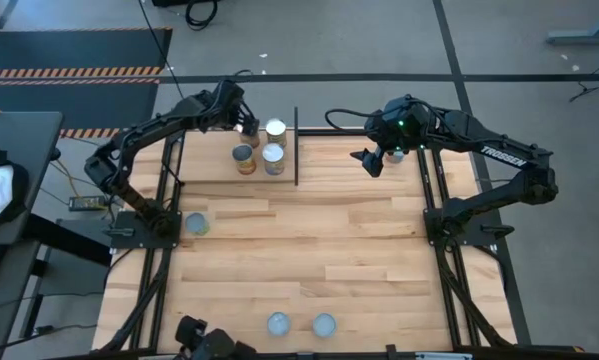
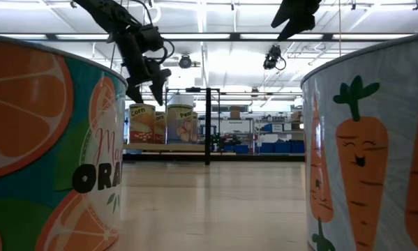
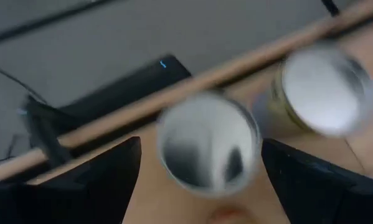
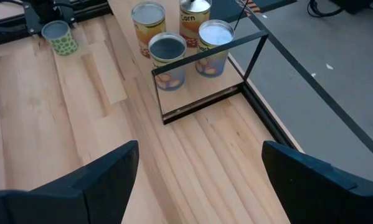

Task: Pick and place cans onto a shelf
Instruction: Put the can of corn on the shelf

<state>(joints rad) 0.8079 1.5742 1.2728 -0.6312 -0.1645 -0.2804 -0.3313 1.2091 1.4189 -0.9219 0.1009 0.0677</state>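
Nearest the low camera stand 2 cans at the table's (image 1: 309, 250) 6 o'clock edge, seen from above as 2 pale round tops side by side. The orange-printed can (image 2: 41, 139) fills the left of that view and the carrot-printed can (image 2: 369, 146) fills the right, with bare wood between them.

Taking the overhead view as the clock face, a green-patterned can (image 1: 196, 223) stands alone at 9 o'clock, just beside the left arm's base.

At 11 o'clock the shelf (image 1: 296, 150) holds 4 cans (image 1: 273, 157) upright in a tight 2-by-2 cluster, inside its thin black rods. 2 of the 4 bear the word Corn (image 2: 142, 122).

The left gripper (image 1: 241, 122) hangs over the cluster's 10 o'clock can. Its fingers stand wide. In the wrist view that silver-topped can (image 3: 208, 146) sits between the 2 dark fingers with a gap on each side, so nothing is gripped. A second shiny top (image 3: 323, 90) shows just beside it. From table height the gripper's tips are above the can tops, not touching them.

At 1 o'clock the right gripper (image 1: 374, 160) hovers high over the table, well apart from the shelf. Its fingers are spread wide and hold nothing, with only bare wood showing between them in its own wrist view.
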